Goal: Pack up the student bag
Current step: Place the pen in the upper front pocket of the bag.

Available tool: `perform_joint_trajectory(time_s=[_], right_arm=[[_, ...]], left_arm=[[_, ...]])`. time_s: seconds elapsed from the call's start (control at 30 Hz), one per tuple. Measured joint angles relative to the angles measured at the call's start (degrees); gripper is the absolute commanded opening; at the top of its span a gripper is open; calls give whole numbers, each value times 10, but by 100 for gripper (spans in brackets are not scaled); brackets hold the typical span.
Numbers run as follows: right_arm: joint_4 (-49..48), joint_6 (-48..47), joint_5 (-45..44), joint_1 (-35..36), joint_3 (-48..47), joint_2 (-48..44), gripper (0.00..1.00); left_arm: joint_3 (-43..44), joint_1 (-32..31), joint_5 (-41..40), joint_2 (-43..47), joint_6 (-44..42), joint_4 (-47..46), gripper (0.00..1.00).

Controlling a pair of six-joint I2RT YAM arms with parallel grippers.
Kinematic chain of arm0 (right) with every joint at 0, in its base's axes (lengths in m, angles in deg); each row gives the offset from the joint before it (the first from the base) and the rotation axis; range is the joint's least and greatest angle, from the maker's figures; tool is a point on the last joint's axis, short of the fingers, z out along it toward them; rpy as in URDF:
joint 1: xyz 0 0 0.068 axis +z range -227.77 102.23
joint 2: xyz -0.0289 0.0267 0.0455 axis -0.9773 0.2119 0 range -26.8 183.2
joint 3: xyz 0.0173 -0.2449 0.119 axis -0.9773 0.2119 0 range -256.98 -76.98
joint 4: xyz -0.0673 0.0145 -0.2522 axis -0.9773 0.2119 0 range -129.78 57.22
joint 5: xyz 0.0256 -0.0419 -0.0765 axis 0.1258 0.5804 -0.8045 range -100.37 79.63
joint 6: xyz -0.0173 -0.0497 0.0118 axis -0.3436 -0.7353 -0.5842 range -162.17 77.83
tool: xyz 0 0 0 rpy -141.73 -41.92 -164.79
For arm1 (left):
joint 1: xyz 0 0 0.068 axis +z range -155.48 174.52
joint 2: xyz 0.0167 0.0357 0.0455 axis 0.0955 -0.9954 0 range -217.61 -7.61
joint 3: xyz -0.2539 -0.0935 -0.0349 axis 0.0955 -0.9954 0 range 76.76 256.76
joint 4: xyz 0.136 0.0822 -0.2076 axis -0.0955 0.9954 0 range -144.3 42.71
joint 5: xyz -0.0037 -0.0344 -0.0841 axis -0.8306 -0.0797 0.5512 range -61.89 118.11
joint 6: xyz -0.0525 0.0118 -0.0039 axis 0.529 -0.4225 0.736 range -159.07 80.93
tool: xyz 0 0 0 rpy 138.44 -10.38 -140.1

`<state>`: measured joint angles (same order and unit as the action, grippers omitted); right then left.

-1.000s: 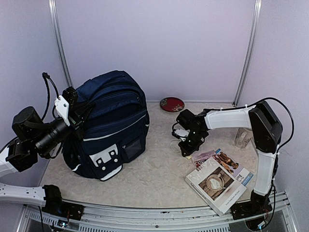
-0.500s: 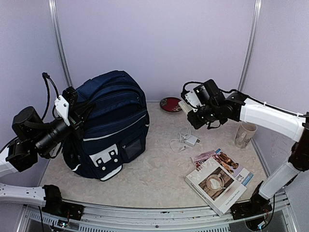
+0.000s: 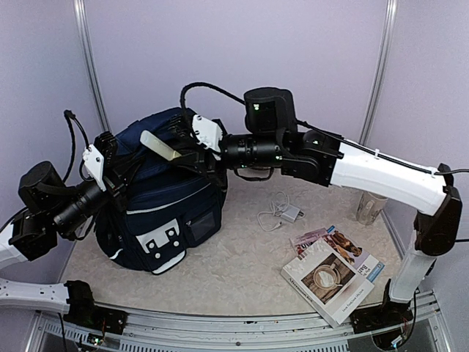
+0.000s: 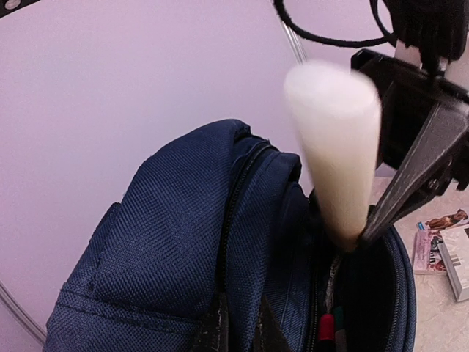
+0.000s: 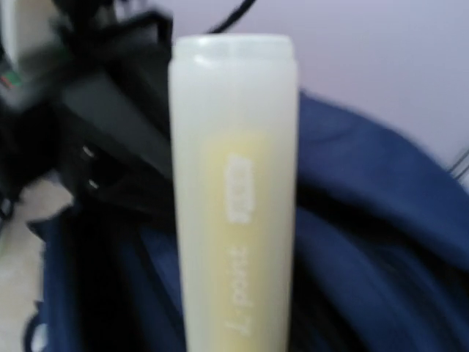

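While the student bag (image 3: 176, 205) stands upright on the left part of the bench (image 3: 242, 271), we find the left gripper (image 3: 126, 170) clenched on the fabric at its upper left edge, beside the zip. We record the right gripper (image 3: 182, 152) grasping a pale cream tube (image 3: 160, 144), held tilted over the bag's open top. A book (image 3: 333, 275) and a white charger (image 3: 282, 214) lie to the right, well apart from the bag.
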<state>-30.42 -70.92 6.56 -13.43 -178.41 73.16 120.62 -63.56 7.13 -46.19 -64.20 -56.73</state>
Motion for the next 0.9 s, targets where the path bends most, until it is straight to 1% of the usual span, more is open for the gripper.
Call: perform_joint_trajectory(time_s=[0.07,0.17,0.2,0.27,0.37,0.47,0.57,0.6,0.63,0.7,0.77,0.8,0.9], right_arm=[[21,-29,-3,1,-31,33,15],[54,-61,-1,2,-40,51,27],[67,-69,0,3,-40,51,33],[85,-83,1,4,-40,50,51],[103,-86,-8,4,-40,45,65],[120,-74,-27,4,-40,36,72],[145,-45,-47,4,-62,34,88],[151,-32,-53,3,-70,33,98],[155,-17,-59,0,-75,29,100],[160,16,-66,-7,-71,14,100],[160,55,-67,-33,-39,-21,100],[159,75,-70,-52,-21,-39,100],[150,150,-98,-148,65,-107,100]], left_arm=[[-1,1,2,3,2,1,0],[-3,2,6,7,4,4,0],[-3,2,7,7,5,4,0],[-3,2,8,7,5,4,0],[-3,3,13,7,5,4,0],[-3,3,15,7,7,5,0],[-3,4,15,7,8,4,0],[-3,5,15,7,9,4,0],[-3,5,15,7,9,4,0],[-3,8,15,7,10,4,0],[-3,8,15,7,11,4,0],[-3,8,16,8,11,4,0],[-3,8,17,8,12,4,0]])
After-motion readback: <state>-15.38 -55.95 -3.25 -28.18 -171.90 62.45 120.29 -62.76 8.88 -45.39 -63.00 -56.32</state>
